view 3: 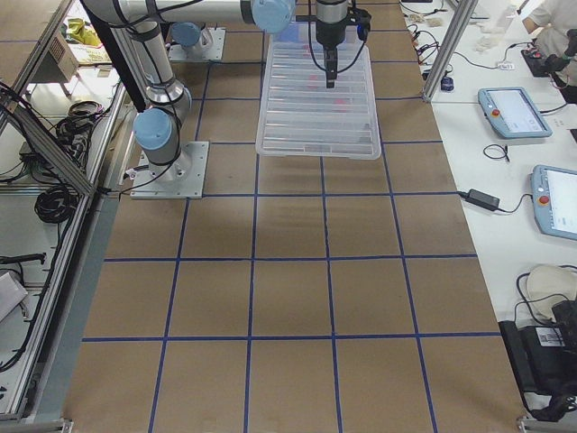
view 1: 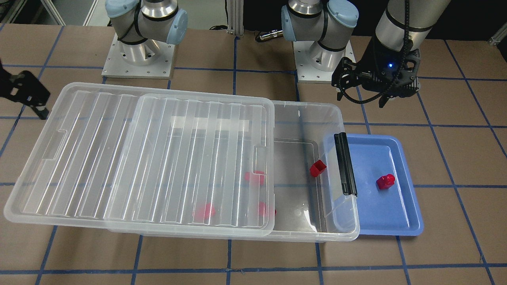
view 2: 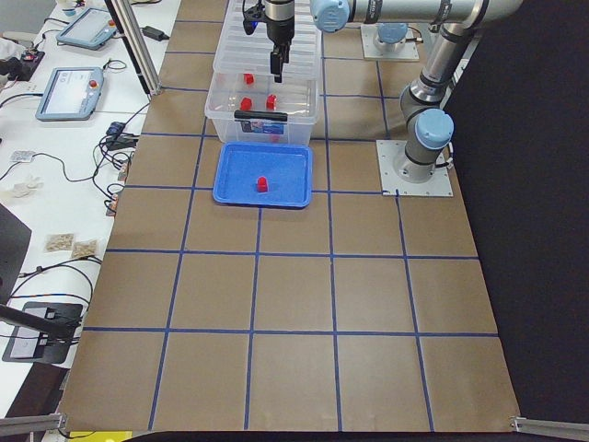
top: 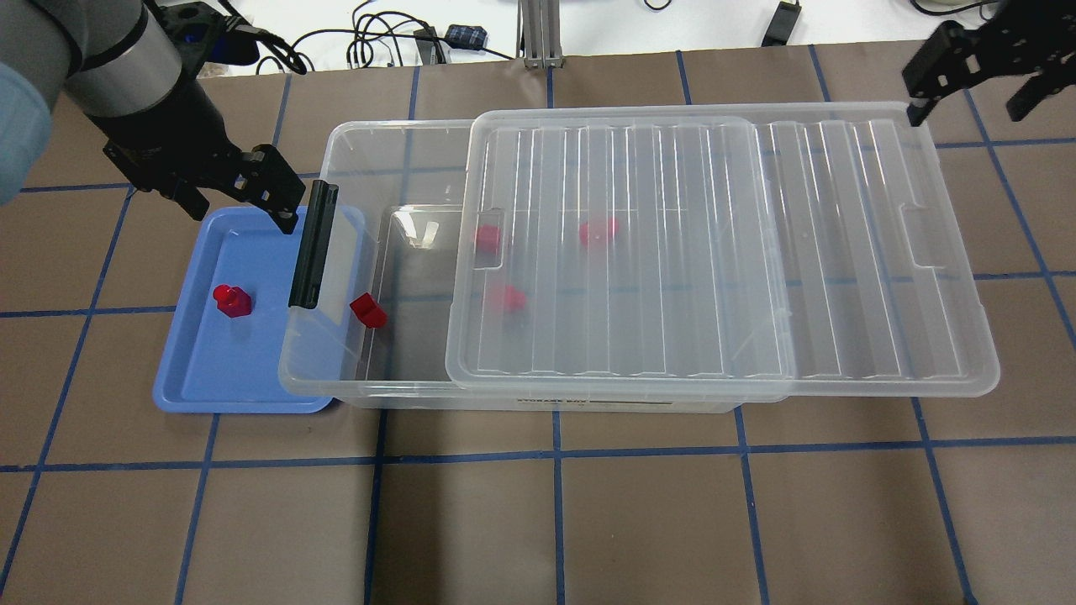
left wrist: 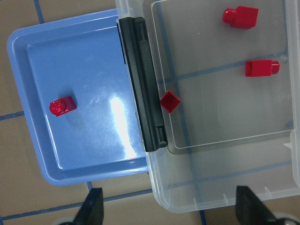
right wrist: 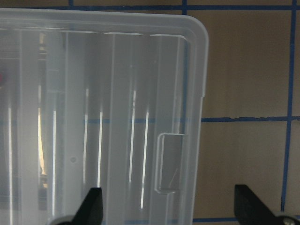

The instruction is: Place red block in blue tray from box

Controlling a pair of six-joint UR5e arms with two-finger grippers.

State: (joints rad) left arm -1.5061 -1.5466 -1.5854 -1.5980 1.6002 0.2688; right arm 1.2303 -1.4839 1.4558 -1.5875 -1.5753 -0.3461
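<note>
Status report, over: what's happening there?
Left gripper, right gripper open, empty. Tiny red knob-topped plastic block in light-blue tray. Clear plastic bin, lid half off; nothing blocking.

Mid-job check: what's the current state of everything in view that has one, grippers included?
left gripper: open, empty, above the tray's edge.
right gripper: open, empty, near the lid's corner.
red block: resting in the tray, ungripped.
blue tray: holds only that block.
box: open at its tray end.
lid: slid aside, covering part of the box.
latch bar: not on the lid.
</note>
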